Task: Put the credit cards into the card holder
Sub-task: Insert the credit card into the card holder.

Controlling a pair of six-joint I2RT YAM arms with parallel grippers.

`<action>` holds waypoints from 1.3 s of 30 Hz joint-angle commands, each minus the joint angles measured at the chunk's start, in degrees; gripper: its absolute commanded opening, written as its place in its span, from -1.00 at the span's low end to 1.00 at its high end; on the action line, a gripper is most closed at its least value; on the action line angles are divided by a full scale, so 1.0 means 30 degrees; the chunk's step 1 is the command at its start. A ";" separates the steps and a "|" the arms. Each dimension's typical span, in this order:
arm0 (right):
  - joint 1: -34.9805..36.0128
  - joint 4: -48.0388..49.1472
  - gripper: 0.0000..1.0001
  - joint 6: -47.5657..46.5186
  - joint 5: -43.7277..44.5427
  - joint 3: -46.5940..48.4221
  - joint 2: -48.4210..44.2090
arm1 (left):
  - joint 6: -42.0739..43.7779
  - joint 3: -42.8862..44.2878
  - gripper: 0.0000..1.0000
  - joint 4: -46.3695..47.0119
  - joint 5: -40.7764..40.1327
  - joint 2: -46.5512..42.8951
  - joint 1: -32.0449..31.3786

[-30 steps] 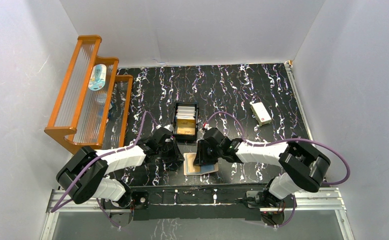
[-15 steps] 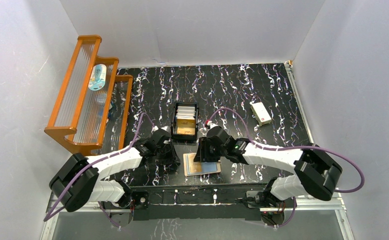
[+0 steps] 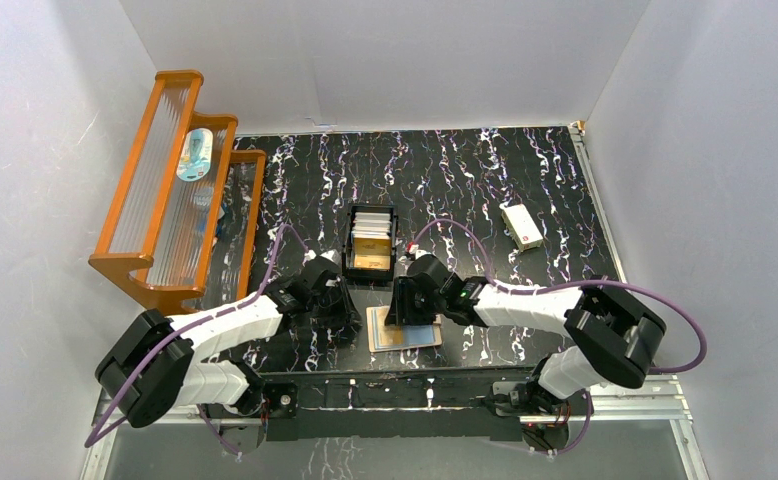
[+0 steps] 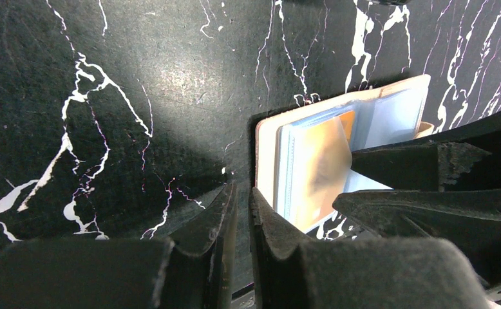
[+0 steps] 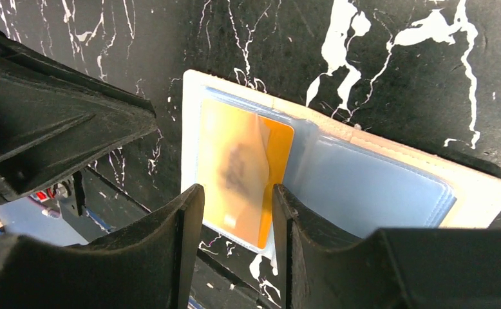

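The tan card holder (image 3: 403,331) lies open on the table between both grippers, its clear sleeves (image 5: 377,187) facing up. An orange-gold credit card (image 5: 235,154) rests on its left half, partly under clear plastic, and it also shows in the left wrist view (image 4: 315,161). My right gripper (image 5: 237,193) hangs open just above that card and grips nothing. My left gripper (image 4: 243,193) sits at the holder's left edge (image 4: 265,148). Its fingers are nearly together with only bare table between them. More credit cards (image 3: 372,225) stand in the black tray (image 3: 353,245).
A white box with a red mark (image 3: 521,226) lies at the back right. An orange wooden rack (image 3: 170,190) holding a small bottle (image 3: 195,153) stands along the left side. The black tray is just behind the card holder.
My right gripper's jaws have spread wider over the orange card. The left gripper's fingers have parted a sliver. Both arms shifted slightly.
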 commanded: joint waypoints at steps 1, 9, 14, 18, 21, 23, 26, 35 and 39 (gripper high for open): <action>0.0045 0.1117 0.00 -0.0033 0.0682 0.0330 0.0137 | 0.0124 0.0038 -0.77 0.0165 0.0241 -0.0091 -0.0083; -0.0032 0.1875 -0.05 0.0676 -0.0015 0.0589 0.0903 | 0.0167 -0.0045 -0.78 0.0210 0.0226 -0.0016 -0.0087; -0.0047 0.3292 -0.05 0.0817 0.0496 -0.0050 0.0246 | 0.0168 -0.0036 -0.78 0.0225 0.0164 0.0117 -0.0087; -0.0087 0.3690 -0.05 0.0528 0.1131 -0.0216 -0.0545 | 0.0168 -0.0052 -0.78 0.0304 0.0182 0.0449 -0.0087; -0.0135 0.3259 -0.05 0.0303 0.2096 -0.0054 -0.1151 | 0.0182 -0.0017 -0.78 0.0349 0.0237 0.0646 -0.0076; -0.0136 0.2771 -0.03 0.0297 0.2685 0.0131 -0.1450 | 0.0218 0.0017 -0.78 0.0349 0.0241 0.0714 -0.0094; -0.0150 0.2173 0.02 -0.0637 0.3235 0.0444 -0.1574 | 0.0226 0.0011 -0.78 0.0349 0.0189 0.0689 -0.0087; -0.0353 -0.1249 0.01 -0.6942 0.4097 0.4454 0.0309 | 0.0729 0.0399 -0.77 -0.0773 -0.0814 -0.0588 -0.0087; -0.0564 -0.2511 0.06 -1.0376 0.4846 0.7024 0.1207 | 0.1209 0.0953 -0.70 -0.2065 -0.2149 -0.2060 -0.0080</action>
